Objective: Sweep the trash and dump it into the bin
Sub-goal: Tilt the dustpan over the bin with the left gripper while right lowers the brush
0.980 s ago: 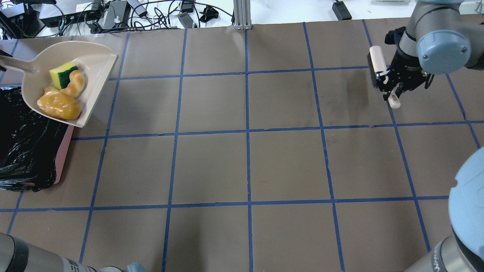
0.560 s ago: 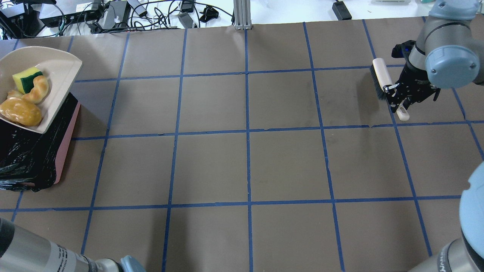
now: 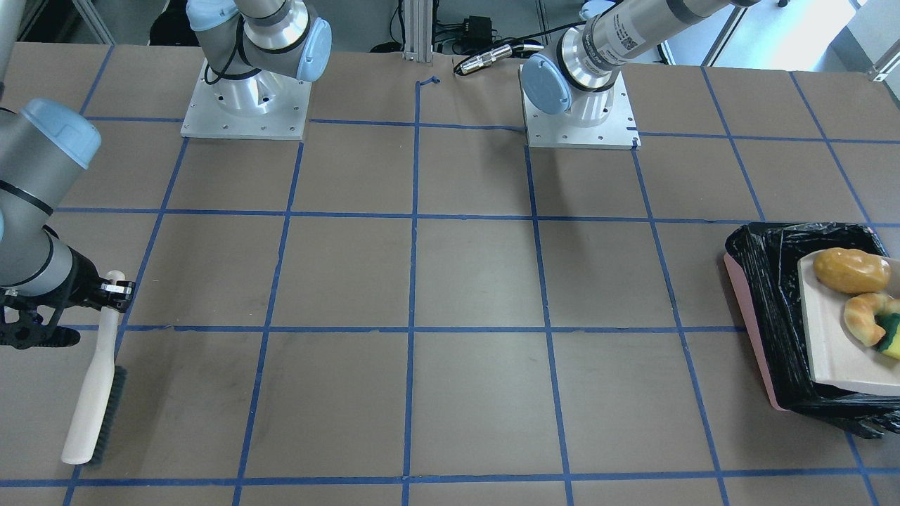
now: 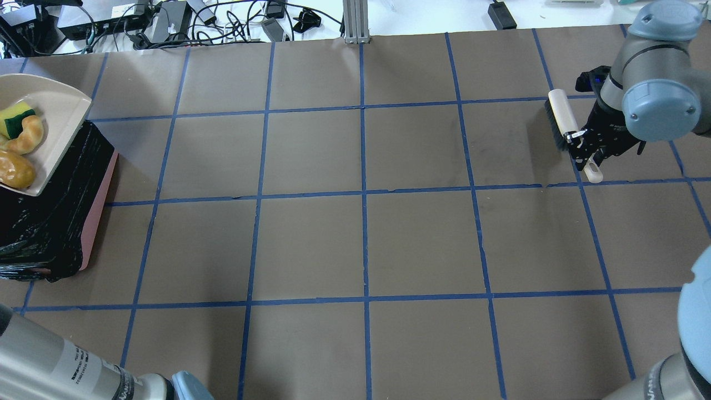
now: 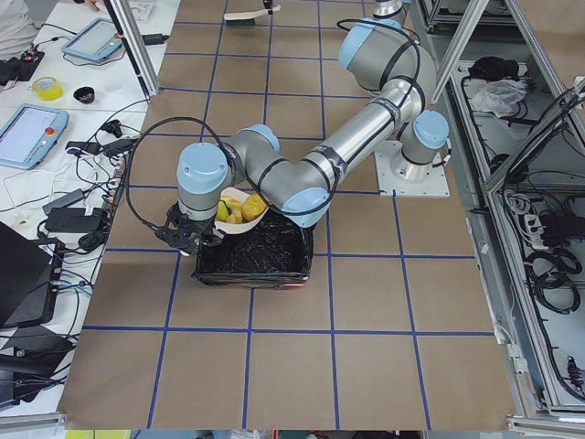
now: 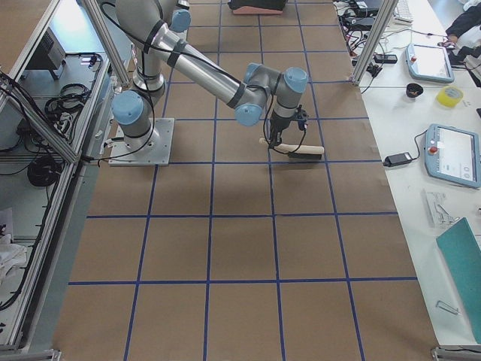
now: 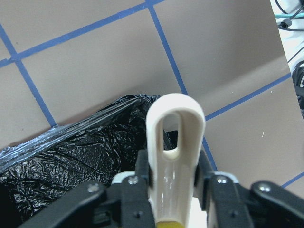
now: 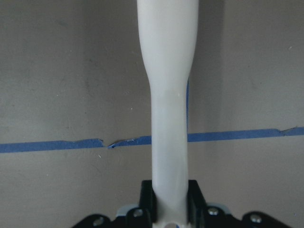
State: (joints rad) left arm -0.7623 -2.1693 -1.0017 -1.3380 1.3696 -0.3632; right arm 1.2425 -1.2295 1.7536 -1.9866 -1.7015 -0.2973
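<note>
The left gripper (image 7: 173, 172) is clamped on the dustpan (image 4: 61, 111) handle. The trash (image 4: 14, 169) lies in the pan just ahead of it, above the bin (image 4: 66, 211). If the pan tilts sideways, pieces may roll past the rim. The right gripper (image 4: 581, 145) grips the brush (image 4: 561, 114).

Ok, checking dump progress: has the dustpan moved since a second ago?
Yes. The dustpan has shifted left in the overhead view, now lying further over the bin.

The brown surface (image 4: 311, 244), gridded with blue tape (image 4: 364, 194), carries the pink-sided bin (image 4: 103, 205) lined in black plastic at the robot's left end, and two metal base plates (image 3: 211, 126) along the robot's edge.
</note>
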